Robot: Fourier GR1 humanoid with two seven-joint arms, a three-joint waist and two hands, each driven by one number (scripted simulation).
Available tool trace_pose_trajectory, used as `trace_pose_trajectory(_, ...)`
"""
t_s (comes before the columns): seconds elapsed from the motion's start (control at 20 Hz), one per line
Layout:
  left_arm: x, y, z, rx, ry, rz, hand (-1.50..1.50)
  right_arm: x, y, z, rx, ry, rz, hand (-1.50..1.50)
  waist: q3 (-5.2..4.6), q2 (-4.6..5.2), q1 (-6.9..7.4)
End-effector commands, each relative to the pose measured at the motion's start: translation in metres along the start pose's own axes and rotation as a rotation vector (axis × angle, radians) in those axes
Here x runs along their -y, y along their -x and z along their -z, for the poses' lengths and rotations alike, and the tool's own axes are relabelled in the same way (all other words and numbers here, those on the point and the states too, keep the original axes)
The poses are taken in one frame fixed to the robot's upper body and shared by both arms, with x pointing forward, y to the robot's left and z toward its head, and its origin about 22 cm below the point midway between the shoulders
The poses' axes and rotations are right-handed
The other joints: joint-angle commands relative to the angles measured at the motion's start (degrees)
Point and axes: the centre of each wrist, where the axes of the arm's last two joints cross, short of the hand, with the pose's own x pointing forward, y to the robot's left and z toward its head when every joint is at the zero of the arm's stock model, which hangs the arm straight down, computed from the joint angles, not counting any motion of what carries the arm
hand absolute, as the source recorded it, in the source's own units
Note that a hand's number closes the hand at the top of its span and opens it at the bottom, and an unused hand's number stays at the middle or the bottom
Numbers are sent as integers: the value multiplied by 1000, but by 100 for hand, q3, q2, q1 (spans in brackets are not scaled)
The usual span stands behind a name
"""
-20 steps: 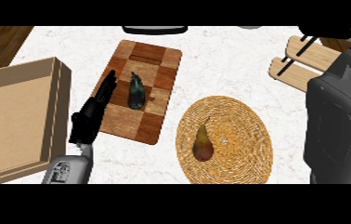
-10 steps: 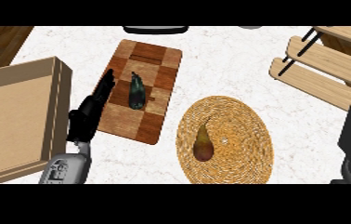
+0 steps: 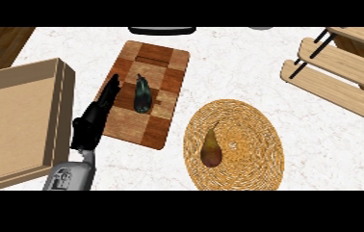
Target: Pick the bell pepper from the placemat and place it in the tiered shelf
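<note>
1. The surface [image 3: 235,67] is a pale, speckled stone-like top.
2. A round placemat [image 3: 245,125] of coiled, woven straw lies at the lower right of centre. Its ridges run in rings around the middle.
3. On the placemat's left half lies the bell pepper [image 3: 210,149]. It looks pear-shaped, narrow at the top and rounded at the bottom, with olive, yellow and reddish-brown skin.
4. A wooden cutting board [image 3: 160,65] with a chequered pattern of light and dark squares lies tilted to the left of the placemat, close to its edge. A dark green, slender, elongated vegetable [image 3: 142,95] rests near the board's middle.
5. A shallow box [image 3: 28,115] of plain light brown wood with raised walls sits at the left edge.
6. The tiered shelf [image 3: 334,70] shows at the upper right: light wooden slats on thin black legs.
7. The left hand [image 3: 96,118] is black, on a grey forearm. Its fingers are straight and held close together, pointing up along the cutting board's left edge.
8. The bell pepper lies well apart from the left hand, to its right and slightly lower, with the board's lower corner between them.
9. The right hand shows nowhere.
</note>
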Motion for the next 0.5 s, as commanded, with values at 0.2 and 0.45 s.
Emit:
trace_pose_trajectory(0.2,8,7,-5,-7,11,-1,0,-53,20,15,45,37,-3,150,0,6,29)
trace_pose_trajectory(0.45,4,-10,7,5,-2,-11,0,-61,45,9,-46,77,297,150,9,14,16)
